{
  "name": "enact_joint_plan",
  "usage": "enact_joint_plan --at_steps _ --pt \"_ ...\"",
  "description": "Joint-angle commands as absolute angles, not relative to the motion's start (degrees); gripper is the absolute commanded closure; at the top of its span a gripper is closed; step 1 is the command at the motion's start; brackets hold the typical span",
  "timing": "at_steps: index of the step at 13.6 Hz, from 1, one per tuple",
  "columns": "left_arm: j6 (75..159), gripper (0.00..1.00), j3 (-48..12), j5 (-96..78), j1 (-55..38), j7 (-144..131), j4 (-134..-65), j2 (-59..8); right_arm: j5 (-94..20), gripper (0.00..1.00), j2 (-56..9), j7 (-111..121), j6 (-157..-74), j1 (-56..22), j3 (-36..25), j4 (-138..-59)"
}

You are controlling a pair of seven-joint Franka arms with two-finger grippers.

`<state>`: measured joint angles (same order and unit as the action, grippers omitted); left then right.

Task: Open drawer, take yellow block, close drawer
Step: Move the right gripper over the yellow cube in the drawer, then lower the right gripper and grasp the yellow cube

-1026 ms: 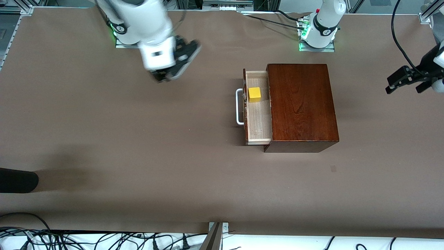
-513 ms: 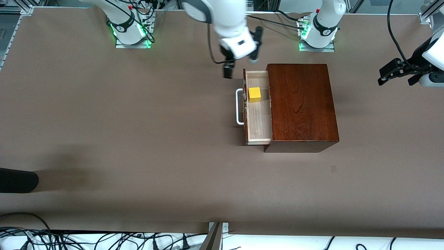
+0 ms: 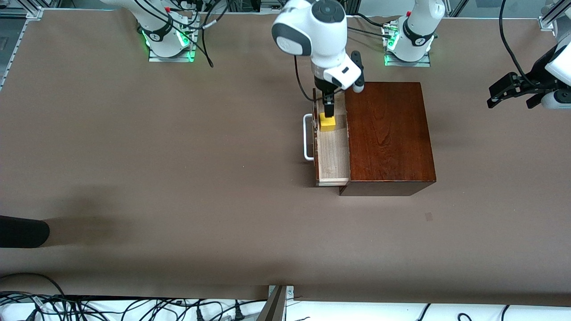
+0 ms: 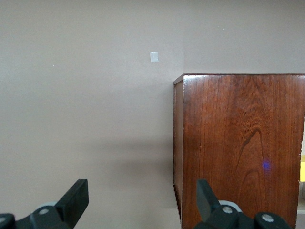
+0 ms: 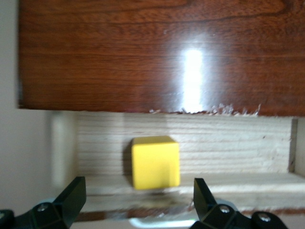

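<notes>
The drawer (image 3: pixel 332 156) stands pulled out of the dark mahogany box (image 3: pixel 388 133), its white loop handle (image 3: pixel 307 138) toward the right arm's end. The yellow block (image 3: pixel 327 123) sits in the drawer's tray, against the drawer front. My right gripper (image 3: pixel 328 109) is open just above the block. In the right wrist view the block (image 5: pixel 156 162) lies between the open fingertips (image 5: pixel 71 195), untouched, on the pale tray (image 5: pixel 228 148). My left gripper (image 3: pixel 508 91) is open and empty, waiting over the table at the left arm's end; its wrist view shows the box (image 4: pixel 238 143).
A black object (image 3: pixel 22 232) pokes in at the table's edge at the right arm's end. A small tape mark (image 3: pixel 428 216) lies nearer the camera than the box. Cables run along the near edge.
My right arm has swung from near its base across to the open drawer and come down over the yellow block. My left gripper has shifted only slightly. The drawer and block have not moved.
</notes>
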<state>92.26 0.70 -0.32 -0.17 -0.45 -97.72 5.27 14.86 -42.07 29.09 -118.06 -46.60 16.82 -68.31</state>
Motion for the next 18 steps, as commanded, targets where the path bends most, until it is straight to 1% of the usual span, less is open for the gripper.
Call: enact_joint_plan --at_steps 1,5,11,12,14,15,16,18 --pt "91.14 0.00 0.53 -0.26 -0.26 0.53 -96.33 4.92 16.26 0.00 -45.52 31.81 -118.38 -47.02 16.79 -64.25" --pt "90.97 0.00 0.44 -0.26 -0.26 0.53 -96.24 4.92 16.87 0.00 -47.45 31.73 -118.56 -47.02 16.79 -64.25" --pt "90.35 0.00 0.18 -0.26 -0.35 0.44 -95.54 4.75 17.05 0.00 -50.18 31.73 -122.16 -47.02 15.91 -64.25" --pt "90.26 0.00 0.09 -0.26 -0.26 0.44 -95.54 4.75 17.05 0.10 -50.19 31.73 -122.34 -47.02 15.91 -64.25" --pt "90.35 0.00 0.09 -0.26 -0.35 0.44 -95.54 4.75 17.05 0.63 -50.10 31.64 -122.08 -47.02 15.82 -64.25" --pt "90.35 0.00 0.00 -0.26 -0.35 0.44 -95.54 4.75 17.05 0.87 -50.10 31.55 -121.91 -47.02 15.82 -64.25" --pt "90.35 0.00 0.09 -0.26 -0.35 0.44 -95.54 4.75 17.05 1.00 -49.84 31.55 -121.73 -47.02 15.82 -64.25" --pt "90.26 0.00 0.00 -0.26 -0.35 0.44 -95.54 4.75 17.05 1.00 -49.31 31.64 -120.86 -47.02 15.73 -64.07"
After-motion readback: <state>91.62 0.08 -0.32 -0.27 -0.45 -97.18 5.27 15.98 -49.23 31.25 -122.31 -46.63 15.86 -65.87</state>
